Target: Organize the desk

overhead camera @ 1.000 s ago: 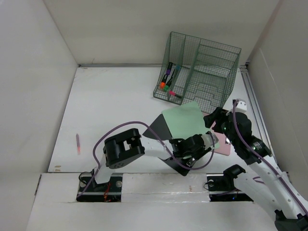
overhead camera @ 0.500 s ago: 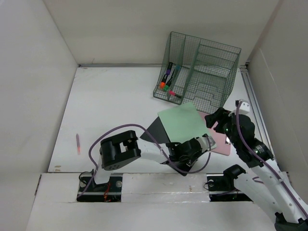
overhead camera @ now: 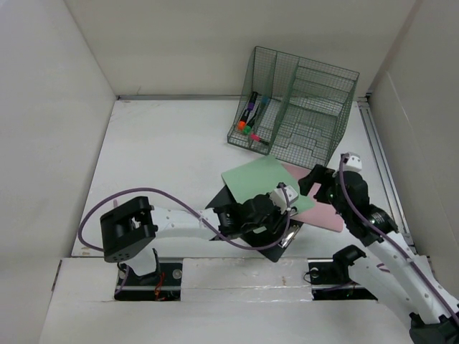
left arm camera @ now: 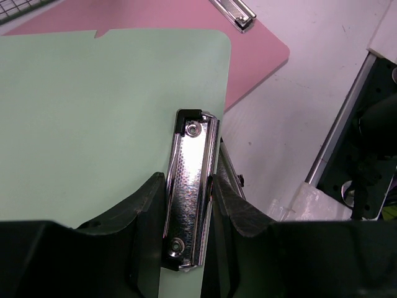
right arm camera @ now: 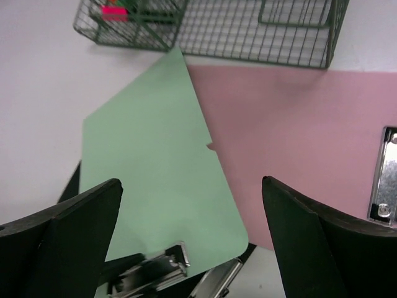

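On the white desk [overhead camera: 165, 158] lie three overlapping clipboards. A green clipboard [overhead camera: 258, 180] [left arm camera: 93, 124] [right arm camera: 155, 167] is on top, over a pink clipboard [overhead camera: 323, 211] [left arm camera: 205, 18] [right arm camera: 291, 143] and a black clipboard [overhead camera: 228, 197]. My left gripper [overhead camera: 282, 198] [left arm camera: 189, 202] is shut on the green clipboard's metal clip [left arm camera: 189, 186]. The right gripper [overhead camera: 318, 183] [right arm camera: 192, 211] hovers wide open above the seam between the green and pink boards, with nothing between its fingers [right arm camera: 74, 230].
A dark green wire-mesh organizer [overhead camera: 297, 107] [right arm camera: 217, 25] stands at the back right, with markers [overhead camera: 249, 115] in its left compartment. White panel walls [overhead camera: 57, 129] border the desk. The pink board's own clip [right arm camera: 384, 180] lies to the right.
The left arm has swung left, and the green clipboard has shifted left with it, uncovering more of the pink board. The right gripper has opened wider.
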`<state>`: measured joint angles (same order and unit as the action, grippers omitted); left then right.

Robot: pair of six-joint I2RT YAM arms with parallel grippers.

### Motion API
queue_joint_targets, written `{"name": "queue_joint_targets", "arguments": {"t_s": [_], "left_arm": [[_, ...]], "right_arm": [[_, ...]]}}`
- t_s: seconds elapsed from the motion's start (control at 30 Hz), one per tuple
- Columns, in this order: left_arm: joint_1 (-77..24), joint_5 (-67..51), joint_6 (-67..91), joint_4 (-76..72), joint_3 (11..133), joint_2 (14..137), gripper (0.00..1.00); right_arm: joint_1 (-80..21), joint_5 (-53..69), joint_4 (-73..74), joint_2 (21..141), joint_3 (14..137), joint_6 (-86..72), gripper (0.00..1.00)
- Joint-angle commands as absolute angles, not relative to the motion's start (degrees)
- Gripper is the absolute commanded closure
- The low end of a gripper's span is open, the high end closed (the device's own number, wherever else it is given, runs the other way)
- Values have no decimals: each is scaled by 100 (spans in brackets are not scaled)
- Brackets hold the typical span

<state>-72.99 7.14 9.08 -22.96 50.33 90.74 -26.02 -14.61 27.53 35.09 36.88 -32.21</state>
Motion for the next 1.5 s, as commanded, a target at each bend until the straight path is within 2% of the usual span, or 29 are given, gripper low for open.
{"name": "queue_joint_targets", "arguments": {"t_s": [0.0, 0.27, 0.6, 1.0, 1.1, 1.13, 1.2, 1.23, 1.3, 1.33, 1.47], "left_arm": [[-7225, 1125, 1046, -2180, 4878, 8719, 100], [-7225, 1169, 1002, -2162, 4790, 8500, 100], [-7225, 1327, 1028, -2224, 4658, 8306, 100], [-7225, 1178, 1125, -2505, 4509, 8112, 100], [-7225, 1222, 1125, -2531, 4509, 8147, 100], [-7225, 1222, 1134, -2636, 4474, 8165, 100], [-7225, 1248, 1125, -2689, 4508, 8226, 100], [-7225, 1239, 1125, -2689, 4535, 8244, 100], [-7225, 1239, 1116, -2698, 4570, 8271, 100], [-7225, 1239, 1125, -2707, 4570, 8279, 100], [-7225, 1301, 1186, -2611, 4597, 8253, 100]], "right_arm": [[-2663, -1196, 2575, 3805, 3498, -3366, 0], [-2663, -468, 2321, 4403, 3323, -3375, 0], [-2663, 527, 1811, 4404, 2646, -3902, 0], [-2663, 1713, -367, 4280, 1715, -5054, 0], [-2663, 1732, -553, 4280, 1679, -5177, 8], [-2663, 1644, -580, 4263, 1679, -5238, 18], [-2733, 1556, -615, 4184, 1679, -5352, 26], [-2794, 1443, -624, 4140, 1705, -5387, 37], [-2848, 1354, -711, 4070, 1705, -5423, 47], [-2848, 1258, -712, 4008, 1705, -5432, 58], [-2848, 1178, -808, 4016, 1810, -5441, 76]]}}
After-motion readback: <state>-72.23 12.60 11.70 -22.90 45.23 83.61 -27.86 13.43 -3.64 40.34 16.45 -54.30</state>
